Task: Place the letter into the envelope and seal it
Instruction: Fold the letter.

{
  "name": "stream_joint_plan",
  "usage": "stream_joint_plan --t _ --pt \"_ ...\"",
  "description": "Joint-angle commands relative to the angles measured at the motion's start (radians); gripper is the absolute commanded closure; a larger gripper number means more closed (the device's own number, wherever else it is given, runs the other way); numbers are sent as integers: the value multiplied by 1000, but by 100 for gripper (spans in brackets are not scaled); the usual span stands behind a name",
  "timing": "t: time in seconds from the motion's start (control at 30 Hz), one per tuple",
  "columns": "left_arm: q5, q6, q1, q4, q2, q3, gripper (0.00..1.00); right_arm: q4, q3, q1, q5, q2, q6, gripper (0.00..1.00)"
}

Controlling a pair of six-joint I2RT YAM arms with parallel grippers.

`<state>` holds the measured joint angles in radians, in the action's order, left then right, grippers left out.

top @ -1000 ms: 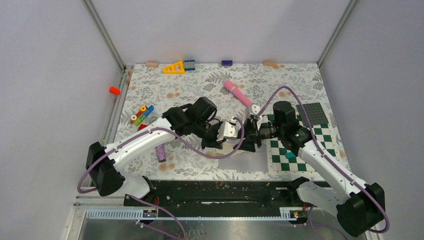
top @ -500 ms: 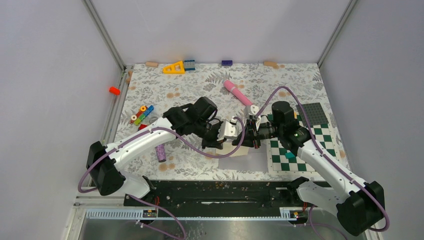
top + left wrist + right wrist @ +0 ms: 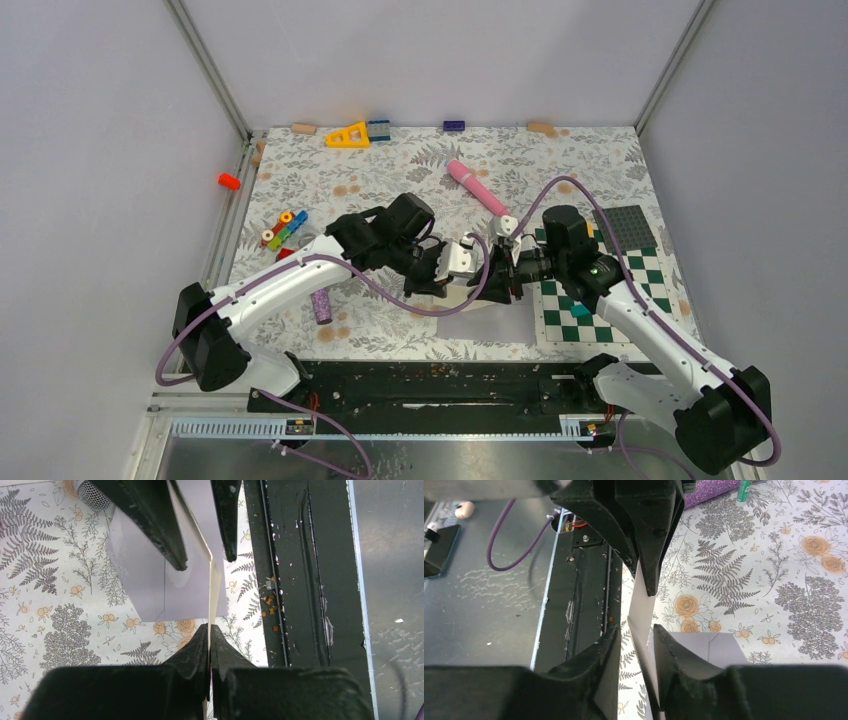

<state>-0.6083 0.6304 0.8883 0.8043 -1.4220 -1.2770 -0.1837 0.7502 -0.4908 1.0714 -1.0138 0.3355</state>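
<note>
The pale grey-lavender envelope (image 3: 495, 322) lies flat on the floral table near the front edge; it also shows in the left wrist view (image 3: 150, 590) and the right wrist view (image 3: 709, 647). My left gripper (image 3: 210, 630) is shut on the cream letter (image 3: 212, 585), which it holds edge-up above the envelope. My right gripper (image 3: 636, 635) faces it with its jaws open on either side of the letter (image 3: 641, 612), a gap showing on one side. In the top view the two grippers meet tip to tip, the left gripper (image 3: 468, 268) and the right gripper (image 3: 500, 272).
A green-and-white checkerboard mat (image 3: 600, 285) with a teal block (image 3: 580, 311) lies right of the envelope. A dark grey baseplate (image 3: 625, 225), a pink cylinder (image 3: 476, 186), a purple tube (image 3: 321, 305) and coloured blocks (image 3: 283, 228) lie around. The black rail (image 3: 430, 385) runs along the front.
My right gripper has shifted slightly toward the front and turned a little at the wrist. The left arm and the letter have hardly moved.
</note>
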Motion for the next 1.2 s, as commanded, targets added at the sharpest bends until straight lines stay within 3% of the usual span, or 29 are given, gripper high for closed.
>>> stream_joint_plan --t 0.0,0.07,0.1,0.13,0.17,0.2,0.27,0.3,0.33,0.5,0.67,0.7,0.8,0.93,1.03,1.17 --pt "7 -1 3 -47 39 -15 100 -26 28 7 -16 27 46 70" --pt "8 1 3 -47 41 -15 100 -25 32 14 -10 22 40 91" --pt "8 0 3 -47 41 -15 100 -26 33 18 -7 20 37 99" --pt "8 1 2 -47 41 -14 100 -26 36 21 -4 18 36 100" --pt "8 1 3 -47 41 -15 100 -26 35 23 1 20 35 99" --pt "8 2 2 -47 41 -13 100 -26 35 25 5 22 36 88" --pt "8 3 3 -47 41 -13 100 -37 37 27 9 30 44 54" --pt "10 3 3 -47 41 -12 100 -40 37 29 7 36 48 46" --pt "11 3 2 -47 42 -11 100 -46 38 32 5 39 54 44" --pt "13 4 3 -47 46 -9 100 -75 41 65 8 53 84 47" --pt "12 5 2 -47 46 -10 100 -76 44 77 20 56 81 59" --pt "11 5 3 -47 46 -10 100 -75 45 78 24 56 79 58" --pt "5 5 3 -47 45 -10 100 -73 52 78 33 57 72 39" --pt "-2 7 3 -47 42 -9 100 -29 48 78 63 55 24 36" --pt "-9 6 3 -47 35 -11 100 51 27 78 82 49 -46 43" --pt "-11 5 3 -47 31 -13 100 67 24 78 89 35 -60 61"
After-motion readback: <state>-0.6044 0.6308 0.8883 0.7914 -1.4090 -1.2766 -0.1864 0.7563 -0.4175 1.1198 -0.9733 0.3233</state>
